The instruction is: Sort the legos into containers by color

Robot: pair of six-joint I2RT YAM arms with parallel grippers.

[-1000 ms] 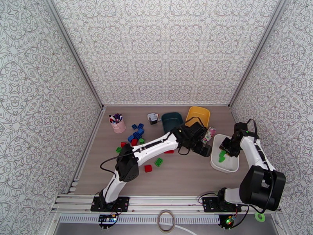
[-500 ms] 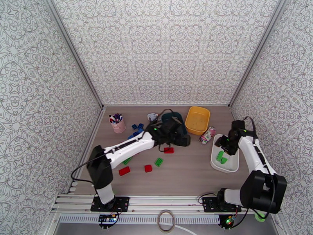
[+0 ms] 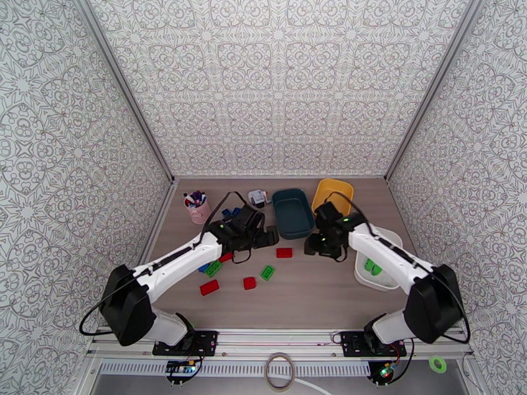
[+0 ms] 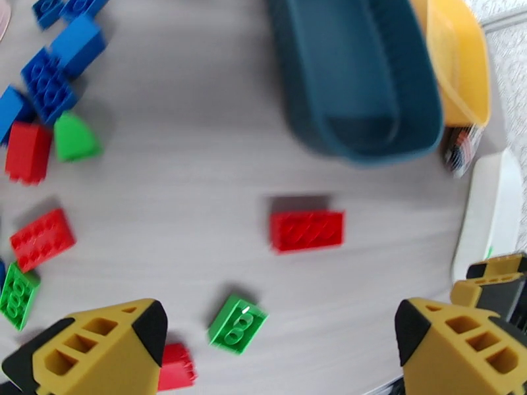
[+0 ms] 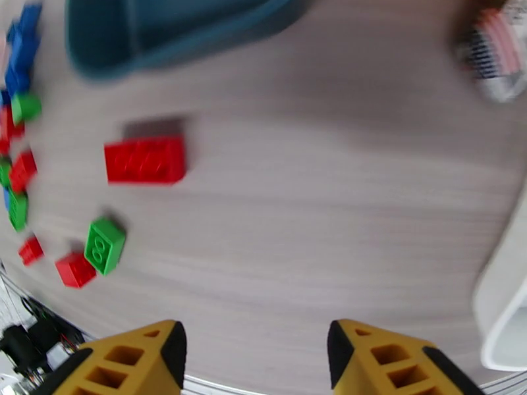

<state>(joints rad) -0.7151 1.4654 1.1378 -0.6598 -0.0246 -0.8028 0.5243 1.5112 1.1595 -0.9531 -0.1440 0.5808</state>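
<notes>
Red, green and blue legos lie scattered left of the table's middle. A red brick (image 3: 284, 252) (image 4: 307, 230) (image 5: 145, 159) sits in front of the dark teal container (image 3: 293, 212) (image 4: 356, 74), with a green brick (image 3: 267, 272) (image 4: 237, 322) (image 5: 104, 245) nearer me. My left gripper (image 3: 269, 238) (image 4: 277, 350) hovers open just left of that red brick. My right gripper (image 3: 315, 246) (image 5: 257, 357) hangs open and empty to its right. The yellow container (image 3: 332, 192) (image 4: 461, 60) stands behind. The white container (image 3: 388, 281) (image 4: 494, 205) holds two green legos (image 3: 372, 266).
A pink cup (image 3: 197, 207) with pens stands at the back left, and a white-grey cube gadget (image 3: 258, 197) sits left of the teal container. A striped packet (image 5: 497, 60) lies between the yellow and white containers. Blue bricks (image 3: 230, 213) (image 4: 59, 67) cluster behind the left arm.
The left arm swung left from the yellow container to above the scattered bricks. The right arm left the white container, where a green lego now lies, moved left and opened wider.
</notes>
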